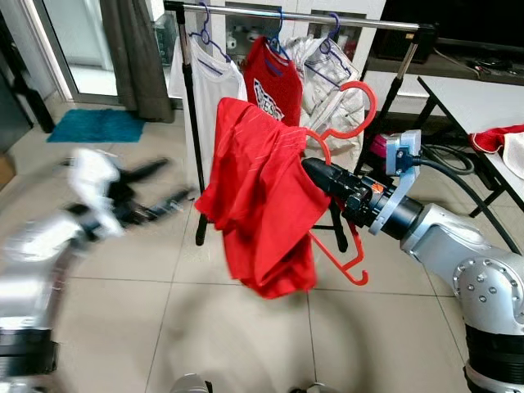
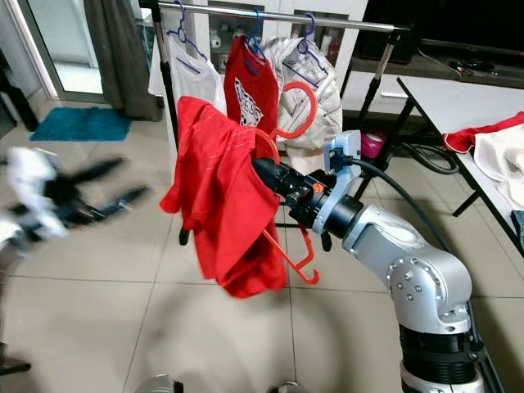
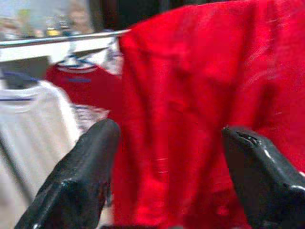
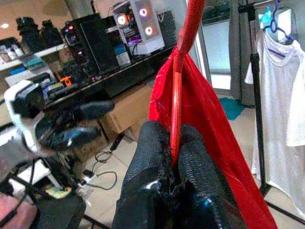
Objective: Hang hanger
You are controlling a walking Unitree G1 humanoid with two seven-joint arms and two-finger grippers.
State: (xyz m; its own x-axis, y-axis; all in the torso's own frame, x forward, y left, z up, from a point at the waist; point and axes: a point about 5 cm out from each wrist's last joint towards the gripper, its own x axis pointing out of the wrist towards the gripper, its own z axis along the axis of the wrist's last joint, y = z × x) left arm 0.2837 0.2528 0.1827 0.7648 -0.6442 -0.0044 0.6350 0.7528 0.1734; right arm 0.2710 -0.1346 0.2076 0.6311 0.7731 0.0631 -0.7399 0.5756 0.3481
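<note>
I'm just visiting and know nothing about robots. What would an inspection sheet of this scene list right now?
Surface: tiled floor; white table at the right.
Job's things: red hanger carrying a red shirt, not yet on the clothes rail.
Clutter: garments already on the rail; red cloth on the table.
Grippers: right gripper shut on the hanger; left gripper open, facing the shirt, blurred.
Cables: black cable from the right wrist; cords on the floor beyond.
Surroundings: grey curtain, teal mat.
</note>
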